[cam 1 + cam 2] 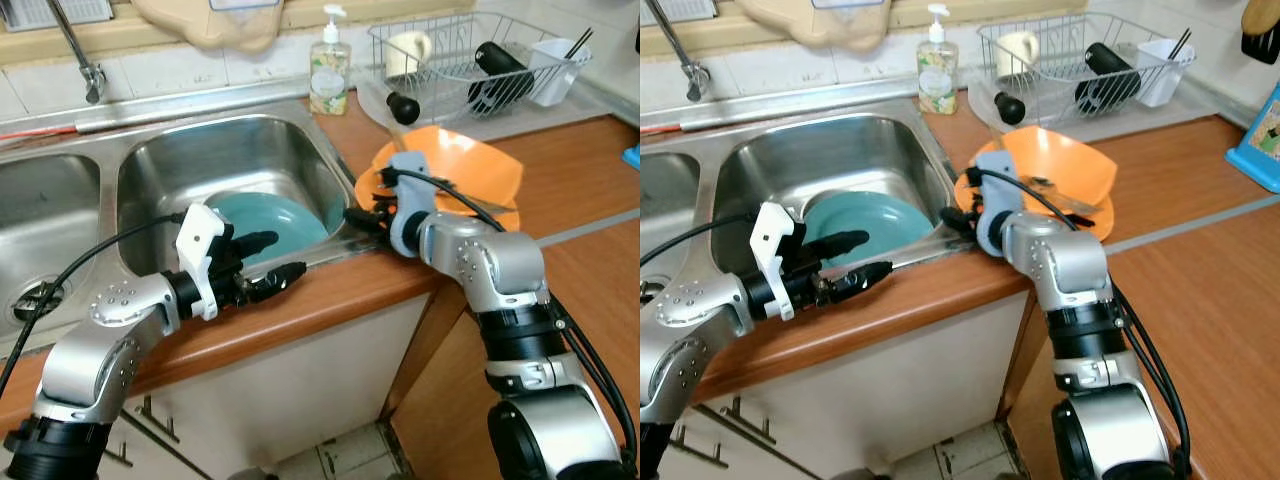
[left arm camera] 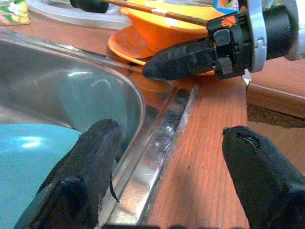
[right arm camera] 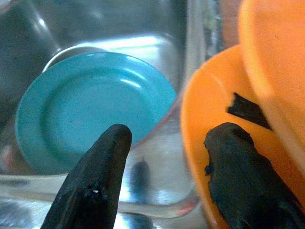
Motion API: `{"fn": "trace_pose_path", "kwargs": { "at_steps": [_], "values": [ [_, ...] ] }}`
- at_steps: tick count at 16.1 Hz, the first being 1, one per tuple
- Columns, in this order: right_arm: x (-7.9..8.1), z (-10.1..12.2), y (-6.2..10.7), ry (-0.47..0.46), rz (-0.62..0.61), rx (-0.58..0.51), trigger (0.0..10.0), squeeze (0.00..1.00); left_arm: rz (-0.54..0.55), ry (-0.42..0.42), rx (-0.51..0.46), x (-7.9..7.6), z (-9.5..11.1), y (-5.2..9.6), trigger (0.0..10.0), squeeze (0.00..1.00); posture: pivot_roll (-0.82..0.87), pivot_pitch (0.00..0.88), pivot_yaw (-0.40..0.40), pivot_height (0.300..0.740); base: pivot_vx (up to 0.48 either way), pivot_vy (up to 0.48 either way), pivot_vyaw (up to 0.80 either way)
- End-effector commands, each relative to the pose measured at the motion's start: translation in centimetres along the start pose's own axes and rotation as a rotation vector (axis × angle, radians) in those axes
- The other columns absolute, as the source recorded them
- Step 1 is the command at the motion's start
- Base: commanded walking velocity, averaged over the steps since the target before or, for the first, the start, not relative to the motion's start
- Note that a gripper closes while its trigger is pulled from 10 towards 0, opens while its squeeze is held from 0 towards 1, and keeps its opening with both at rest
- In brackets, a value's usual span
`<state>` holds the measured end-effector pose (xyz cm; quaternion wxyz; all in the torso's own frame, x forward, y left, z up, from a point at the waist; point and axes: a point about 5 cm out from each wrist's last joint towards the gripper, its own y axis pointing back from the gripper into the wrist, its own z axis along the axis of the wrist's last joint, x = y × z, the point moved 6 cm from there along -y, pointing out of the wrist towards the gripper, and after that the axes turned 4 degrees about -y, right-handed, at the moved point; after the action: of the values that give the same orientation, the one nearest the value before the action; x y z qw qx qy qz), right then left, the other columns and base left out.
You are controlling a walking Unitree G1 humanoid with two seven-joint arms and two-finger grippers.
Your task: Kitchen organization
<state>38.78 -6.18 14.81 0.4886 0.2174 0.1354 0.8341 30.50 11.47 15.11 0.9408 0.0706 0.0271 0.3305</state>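
Here, label by label:

Setting: a brown wooden bench [image 1: 560,170] is running beside a stainless steel double sink [image 1: 240,160], with white cabinet doors showing below.

Teal plate: a round teal plastic plate [image 1: 262,222] is lying tilted inside the right-hand basin, leaning against the basin wall nearest the bench edge.

Orange dishes: an orange plastic bowl [image 1: 1070,170] is sitting on a flat orange plate [image 3: 209,138] on the bench, just beside the sink's right rim. A thin utensil is lying across the bowl.

Left tool: the left tool [image 1: 266,265] is hovering over the front rim of the basin, close to the teal plate. Its two black fingers [image 2: 86,171] are standing apart, one over the basin and one over the wooden bench, holding nothing.

Right tool: the right tool [image 1: 952,218] is reaching across to the corner where the sink rim is meeting the orange plate. Its fingers [image 3: 95,181] are spread apart, one over the basin and the other over the orange plate's edge, gripping nothing.

Behind the sink: a clear soap pump bottle [image 1: 329,70] is standing by the wall, and a wire dish rack [image 1: 470,60] is holding a cream mug, a black cylindrical item and a white utensil cup.
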Motion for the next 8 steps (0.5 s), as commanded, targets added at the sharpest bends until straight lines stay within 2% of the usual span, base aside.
{"fn": "trace_pose_path", "kwargs": {
  "at_steps": [1, 3, 6, 8],
  "values": [
    [1.0, -1.6, -0.3, -0.019, 0.047, 0.058, 10.0, 0.00, 0.016, -0.012, 0.006, 0.3, 0.1, 0.3, 10.0, 0.00, -0.06, 0.000, 0.043, 0.740, 0.000, 0.000, 0.00],
    [2.3, -0.7, 0.4, 0.006, 0.112, 0.027, 10.0, 0.00, 0.020, -0.008, -0.002, 0.4, 0.2, 0.3, 10.0, 0.00, -0.06, 0.000, 0.043, 0.740, 0.000, 0.000, 0.00],
    [2.8, -0.1, 0.9, 0.018, 0.133, 0.002, 10.0, 0.00, 0.021, -0.005, -0.006, 0.4, 0.3, 0.2, 10.0, 0.00, -0.06, 0.000, 0.046, 0.740, 0.000, 0.000, 0.00],
    [3.0, 1.8, 1.9, 0.062, 0.140, -0.074, 10.0, 0.00, 0.020, -0.004, -0.009, 0.4, 0.3, 0.1, 10.0, 0.00, -0.07, 0.000, 0.051, 0.740, 0.000, 0.000, 0.00]
  ]
}}
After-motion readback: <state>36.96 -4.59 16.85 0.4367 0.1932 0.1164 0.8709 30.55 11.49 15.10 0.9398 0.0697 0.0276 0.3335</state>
